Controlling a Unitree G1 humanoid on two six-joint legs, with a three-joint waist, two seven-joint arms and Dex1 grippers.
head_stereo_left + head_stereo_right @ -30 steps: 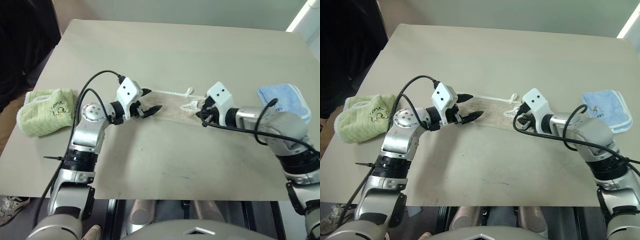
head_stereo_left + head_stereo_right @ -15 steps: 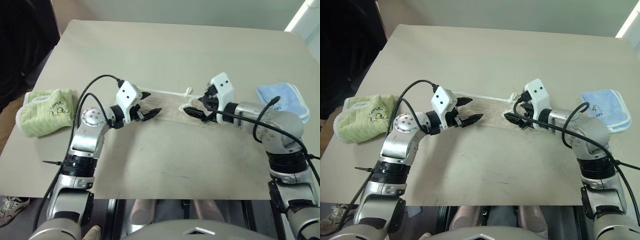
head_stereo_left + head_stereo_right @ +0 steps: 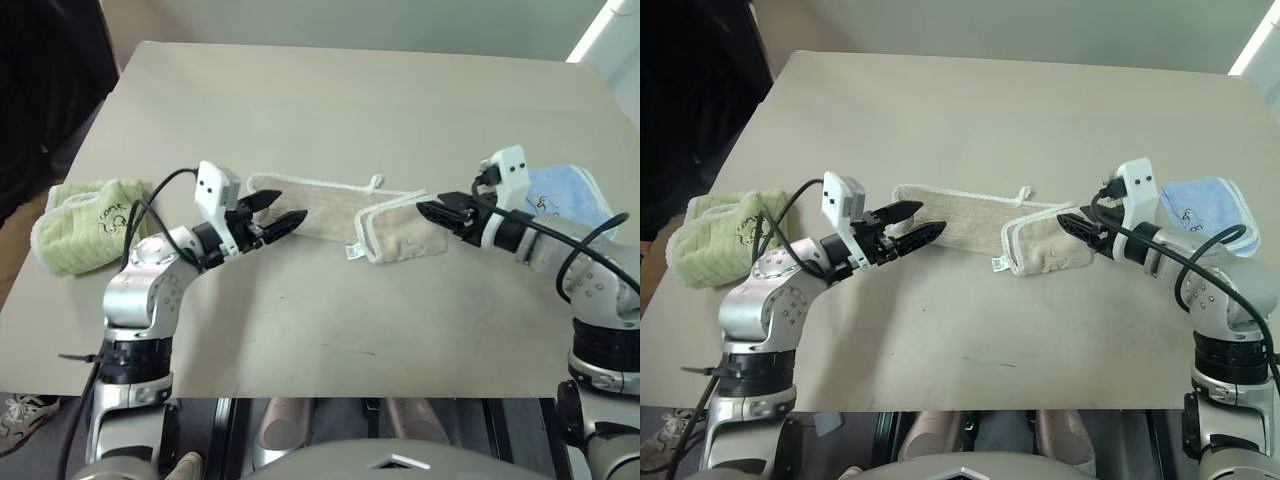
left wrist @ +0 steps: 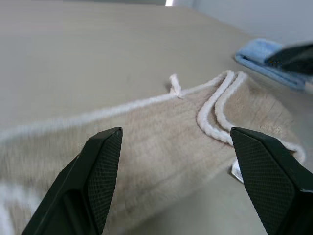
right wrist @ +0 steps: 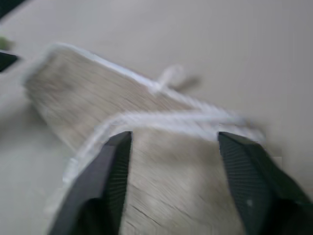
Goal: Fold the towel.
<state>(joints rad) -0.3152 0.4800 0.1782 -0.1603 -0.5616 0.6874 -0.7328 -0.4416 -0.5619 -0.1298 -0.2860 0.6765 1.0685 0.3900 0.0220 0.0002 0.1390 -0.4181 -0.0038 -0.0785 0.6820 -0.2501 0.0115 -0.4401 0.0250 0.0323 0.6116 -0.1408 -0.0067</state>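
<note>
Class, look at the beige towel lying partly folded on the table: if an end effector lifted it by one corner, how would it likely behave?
The towel would probably droop and unfold: its right end already lies doubled over itself, so it holds no shape. It looks light, being thin and flat against the table. Its ribbed terry surface suggests it would drag and bunch rather than slide if pushed.

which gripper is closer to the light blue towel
Right. The right gripper is open over the folded end of the beige towel, beside the light blue towel. The open left gripper is at the beige towel's far end.
</note>
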